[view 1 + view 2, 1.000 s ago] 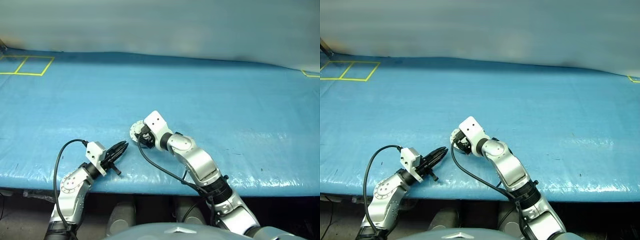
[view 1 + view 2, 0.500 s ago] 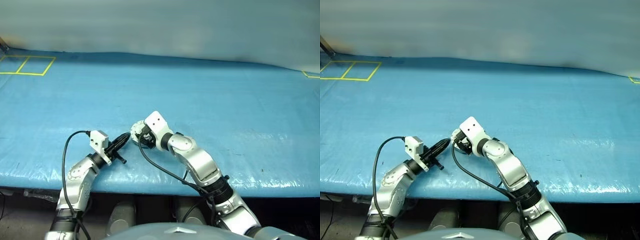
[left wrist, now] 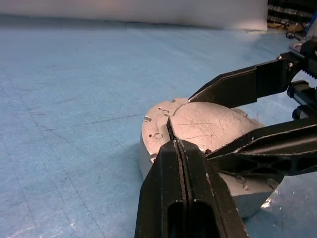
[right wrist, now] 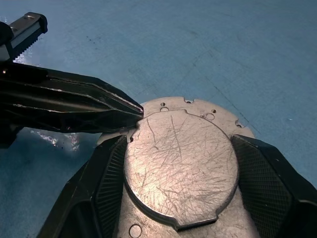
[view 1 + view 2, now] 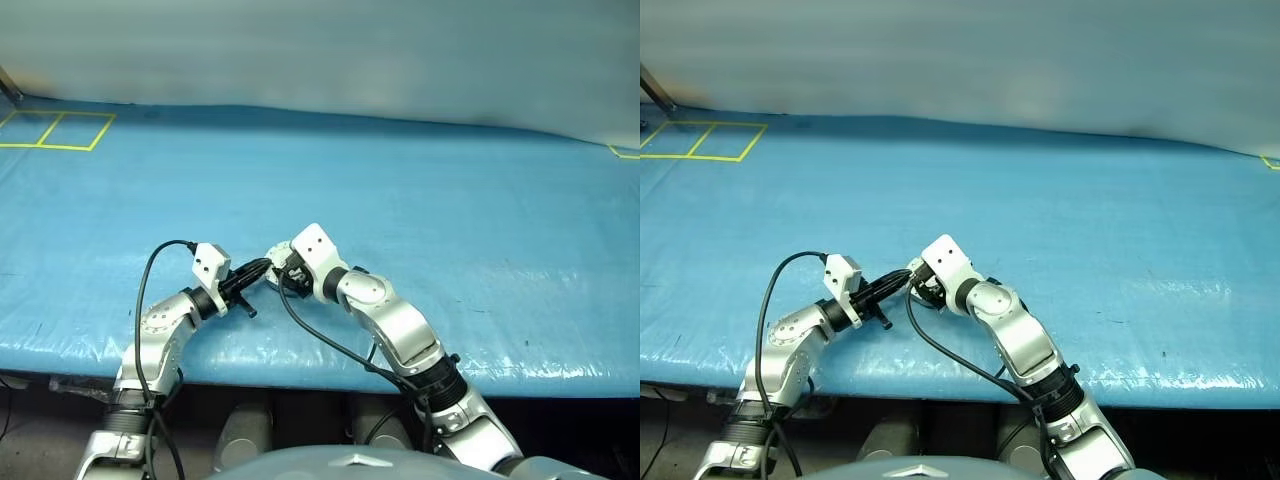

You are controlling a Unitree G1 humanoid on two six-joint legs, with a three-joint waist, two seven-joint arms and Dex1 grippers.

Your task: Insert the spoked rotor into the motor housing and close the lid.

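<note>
The lid (image 4: 181,168) was seen lying shut on the motor housing (image 3: 153,141), at six o'clock on the blue table (image 5: 450,200). The housing was held across its sides by the right gripper (image 4: 178,188); the closed left gripper (image 3: 181,148) touched the lid's nine o'clock edge. Little seemed left.

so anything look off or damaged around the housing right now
Nothing stands out. The lid lies flat and closed on the motor housing, its silver face only scratched. The right gripper straddles it, and the shut left gripper touches its edge.
</note>
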